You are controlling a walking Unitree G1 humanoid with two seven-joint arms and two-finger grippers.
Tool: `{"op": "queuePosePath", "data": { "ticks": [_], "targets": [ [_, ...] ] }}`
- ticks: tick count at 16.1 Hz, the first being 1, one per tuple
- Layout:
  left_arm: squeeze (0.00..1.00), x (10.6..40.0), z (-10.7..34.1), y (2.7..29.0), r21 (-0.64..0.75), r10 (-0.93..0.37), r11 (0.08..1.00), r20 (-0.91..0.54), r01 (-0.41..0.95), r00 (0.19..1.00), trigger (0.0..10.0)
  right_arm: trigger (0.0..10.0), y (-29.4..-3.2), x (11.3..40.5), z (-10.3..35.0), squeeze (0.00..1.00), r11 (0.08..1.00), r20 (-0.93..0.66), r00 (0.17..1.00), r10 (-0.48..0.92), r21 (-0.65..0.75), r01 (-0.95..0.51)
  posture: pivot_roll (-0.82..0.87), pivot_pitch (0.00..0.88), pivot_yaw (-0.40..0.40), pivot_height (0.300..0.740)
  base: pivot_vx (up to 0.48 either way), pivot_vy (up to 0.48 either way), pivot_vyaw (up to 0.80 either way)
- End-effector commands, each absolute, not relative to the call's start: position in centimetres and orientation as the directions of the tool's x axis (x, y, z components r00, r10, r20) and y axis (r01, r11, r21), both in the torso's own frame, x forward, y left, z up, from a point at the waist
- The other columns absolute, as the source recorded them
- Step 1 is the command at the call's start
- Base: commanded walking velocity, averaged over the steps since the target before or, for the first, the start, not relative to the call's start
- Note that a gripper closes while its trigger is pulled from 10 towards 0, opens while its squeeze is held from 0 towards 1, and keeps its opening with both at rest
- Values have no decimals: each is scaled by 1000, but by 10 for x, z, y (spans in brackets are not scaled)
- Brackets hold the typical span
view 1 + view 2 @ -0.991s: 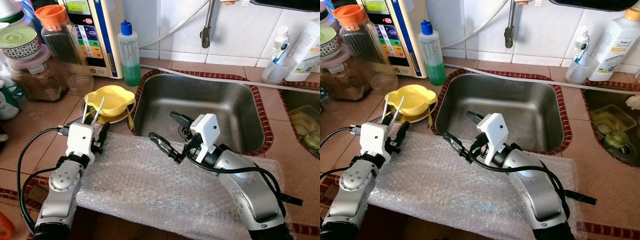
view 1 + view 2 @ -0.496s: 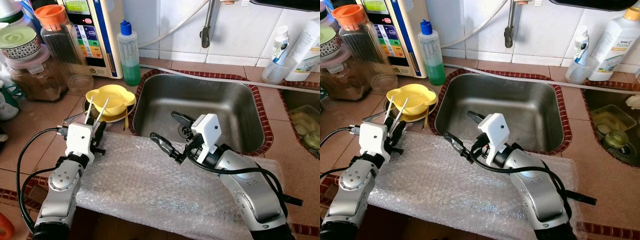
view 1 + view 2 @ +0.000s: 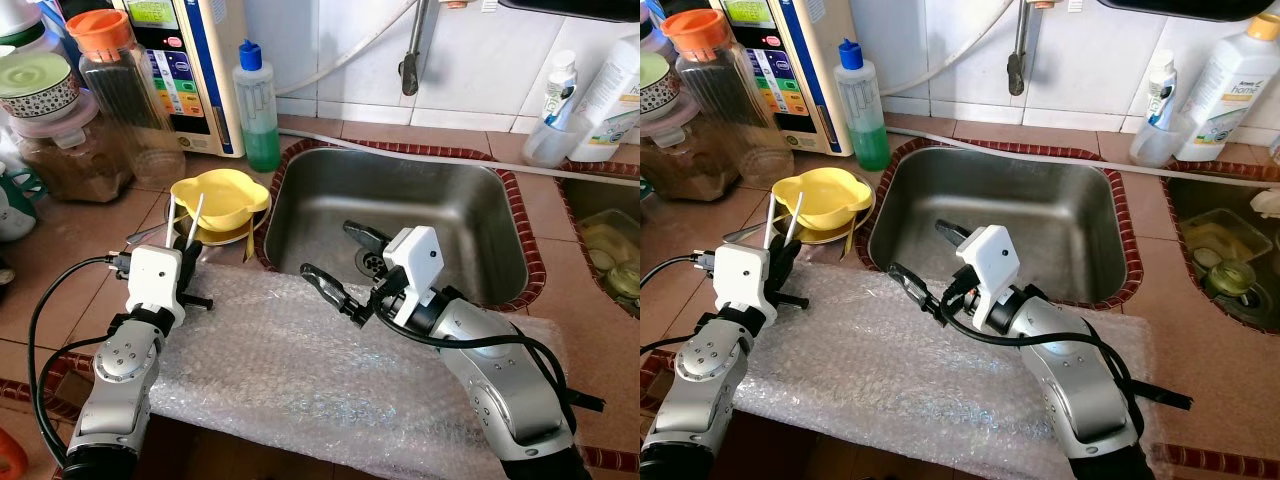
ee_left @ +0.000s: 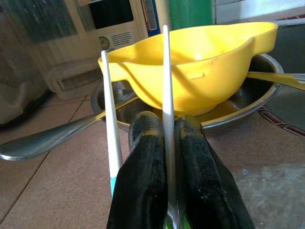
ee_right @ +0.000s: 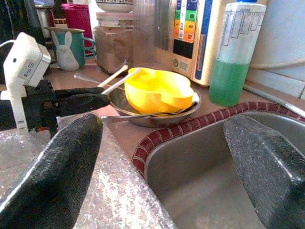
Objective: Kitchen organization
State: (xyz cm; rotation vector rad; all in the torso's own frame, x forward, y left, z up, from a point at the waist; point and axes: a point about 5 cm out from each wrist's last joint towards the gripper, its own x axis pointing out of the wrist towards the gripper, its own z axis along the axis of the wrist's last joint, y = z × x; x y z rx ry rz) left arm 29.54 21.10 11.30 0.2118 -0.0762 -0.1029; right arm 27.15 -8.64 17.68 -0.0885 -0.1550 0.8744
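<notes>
Gripping 2 white chopsticks beside the yellow bowl nested in a steel dish, we note the left end effector closed; the right end effector spread at the sink edge.

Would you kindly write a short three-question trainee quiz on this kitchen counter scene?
1. True or false: the left gripper is shut on the white chopsticks.
2. What does the yellow bowl sit in? A) the sink B) a steel dish C) the bubble wrap
3. Fill in: the right gripper hangs with jaws ____ over the sink edge.

Key: 1 true; 2 B, the steel dish; 3 open.
</notes>
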Motion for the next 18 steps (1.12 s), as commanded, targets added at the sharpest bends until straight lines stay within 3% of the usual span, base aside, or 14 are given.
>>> {"op": "queuePosePath", "data": {
  "ticks": [1, 5, 12, 15, 18],
  "targets": [
    [0, 290, 103, 222, 228, -66, 972, 8, 62, 998, 0, 10000, -87, 273, 178, 0, 647, 102, 639, 762, -154, -747, -180, 132, 46, 740, 0, 0, 0],
    [0, 284, 109, 222, 271, -51, 962, 36, 39, 998, 0, 10000, -89, 275, 178, 0, 657, 106, 648, 754, -155, -738, -177, 129, 49, 740, 0, 0, 0],
    [0, 276, 154, 212, 346, -83, 938, 278, -19, 957, 0, 10000, -91, 284, 182, 0, 674, 122, 663, 739, -146, -724, -159, 127, 45, 740, 0, 0, 0],
    [0, 283, 176, 200, 237, -164, 967, 310, 91, 936, 0, 10000, -92, 286, 183, 0, 680, 129, 668, 733, -125, -723, -158, 128, 43, 740, 0, 0, 0],
    [0, 293, 204, 177, 46, -324, 944, 328, 328, 887, 0, 10000, -90, 289, 184, 0, 676, 128, 664, 737, -117, -728, -154, 127, 44, 740, 0, 0, 0]
  ]
}}
